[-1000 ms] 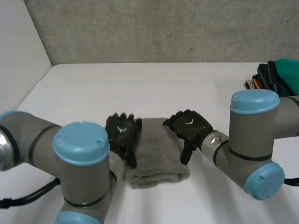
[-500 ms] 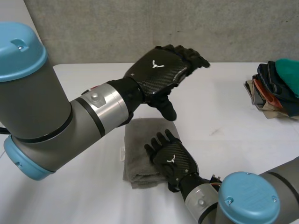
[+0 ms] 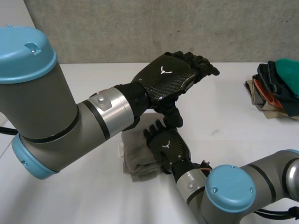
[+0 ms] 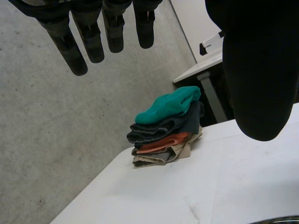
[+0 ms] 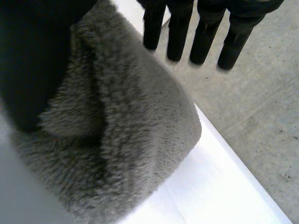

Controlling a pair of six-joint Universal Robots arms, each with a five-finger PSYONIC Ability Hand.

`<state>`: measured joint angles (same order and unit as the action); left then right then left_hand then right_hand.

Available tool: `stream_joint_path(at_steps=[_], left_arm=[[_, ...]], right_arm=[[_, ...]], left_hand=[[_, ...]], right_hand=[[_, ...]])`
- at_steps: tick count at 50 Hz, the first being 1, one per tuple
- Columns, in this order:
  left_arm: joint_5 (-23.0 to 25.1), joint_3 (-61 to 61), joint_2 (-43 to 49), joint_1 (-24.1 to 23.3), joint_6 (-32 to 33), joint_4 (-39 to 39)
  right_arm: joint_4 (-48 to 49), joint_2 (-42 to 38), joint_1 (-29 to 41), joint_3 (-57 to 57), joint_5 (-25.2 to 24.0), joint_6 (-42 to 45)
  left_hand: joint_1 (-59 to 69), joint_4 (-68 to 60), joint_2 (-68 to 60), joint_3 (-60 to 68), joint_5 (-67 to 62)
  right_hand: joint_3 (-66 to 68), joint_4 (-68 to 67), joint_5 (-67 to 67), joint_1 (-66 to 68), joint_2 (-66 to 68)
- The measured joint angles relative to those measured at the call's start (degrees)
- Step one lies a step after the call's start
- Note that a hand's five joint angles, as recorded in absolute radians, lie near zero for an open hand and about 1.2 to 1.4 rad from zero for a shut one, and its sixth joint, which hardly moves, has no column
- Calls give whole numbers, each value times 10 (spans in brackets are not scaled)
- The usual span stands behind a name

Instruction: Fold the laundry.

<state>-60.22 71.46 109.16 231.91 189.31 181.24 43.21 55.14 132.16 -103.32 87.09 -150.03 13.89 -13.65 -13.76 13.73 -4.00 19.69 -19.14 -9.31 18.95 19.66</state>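
White table point(image 3: 233, 116), grey concrete wall behind. The folded grey towel point(image 3: 135, 158) sits lower centre of the head view, long axis running toward the wall. The right hand point(image 3: 167, 147) lies flat on the towel's right side, fingers straight (clearly the nearer one). The left hand point(image 3: 166, 77) hovers upper centre, fingers straight, empty.

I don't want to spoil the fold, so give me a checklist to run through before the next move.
1. Is the left hand empty, with fingers straight? ok.
2. Is the left hand raised clear of the grey towel? ok.
3. Is the right hand lying flat on the grey towel, fingers straight and not gripping? ok.
4. Is the grey towel folded and lying on the table? ok. Are its edges lined up under the right hand? cannot tell.
5. Is the stack of clothes apart from the grey towel, at the table's edge? ok.
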Motion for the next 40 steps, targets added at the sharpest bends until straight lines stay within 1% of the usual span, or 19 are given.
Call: stream_joint_path(at_steps=[1,2,4,5,6,8,11,17,23,29,33,34,35,36,37,38,40], left_arm=[[0,0,0,0,0,0],[0,0,0,1,0,0],[0,0,0,1,0,0],[0,0,0,2,-1,0],[0,0,0,2,-1,0],[0,0,0,3,0,0],[-1,0,-1,4,0,0],[-2,-5,-8,6,1,1],[-3,-21,-24,17,1,3],[-3,-32,-41,28,-1,4],[-3,-33,-48,32,-7,4],[-3,-33,-49,32,-8,4],[-3,-33,-49,32,-9,4],[-3,-33,-50,32,-11,4],[-3,-33,-50,32,-11,4],[-3,-32,-51,32,-14,4],[-3,-30,-51,32,-15,4]], right_arm=[[0,-1,0,2,0,0],[0,-4,0,7,-2,-1],[0,-8,0,14,-7,-1],[0,-10,0,18,-10,-2],[0,-12,-1,21,-14,-2],[0,-14,-2,29,-23,-3],[0,-14,-8,41,-34,-3],[-1,10,-43,74,-46,-4],[-2,53,-105,120,-55,-8],[-2,83,-191,182,-74,-17],[-1,96,-275,239,-104,-40],[-1,96,-282,244,-107,-43],[-1,98,-301,256,-115,-50],[-1,100,-336,279,-132,-65],[-1,100,-336,279,-132,-65],[0,100,-384,308,-158,-88],[2,94,-430,333,-184,-114]], left_hand=[[0,0,0,0,0],[0,0,0,0,0],[0,0,0,0,0],[0,0,0,0,0],[0,0,0,0,0],[0,0,0,0,0],[-2,1,1,-1,2],[-2,1,1,-1,2],[-2,1,1,-1,2],[-2,1,1,-1,2],[-2,1,1,-1,2],[-2,1,1,-1,2],[-2,1,1,-1,2],[-2,1,1,-1,2],[-2,1,1,-1,2],[-2,1,1,-1,2],[-2,1,1,-1,2]], right_hand=[[57,-56,-49,62,57],[132,-136,-123,152,145],[331,-324,-295,321,340],[397,-393,-363,369,406],[436,-443,-410,392,442],[458,-483,-430,396,456],[458,-489,-430,396,456],[458,-489,-430,396,456],[458,-491,-430,396,456],[461,-492,-434,396,456],[462,-494,-437,396,456],[462,-494,-437,396,456],[462,-494,-437,396,456],[462,-494,-437,396,456],[462,-494,-437,396,456],[462,-494,-437,396,456],[462,-494,-438,396,456]])
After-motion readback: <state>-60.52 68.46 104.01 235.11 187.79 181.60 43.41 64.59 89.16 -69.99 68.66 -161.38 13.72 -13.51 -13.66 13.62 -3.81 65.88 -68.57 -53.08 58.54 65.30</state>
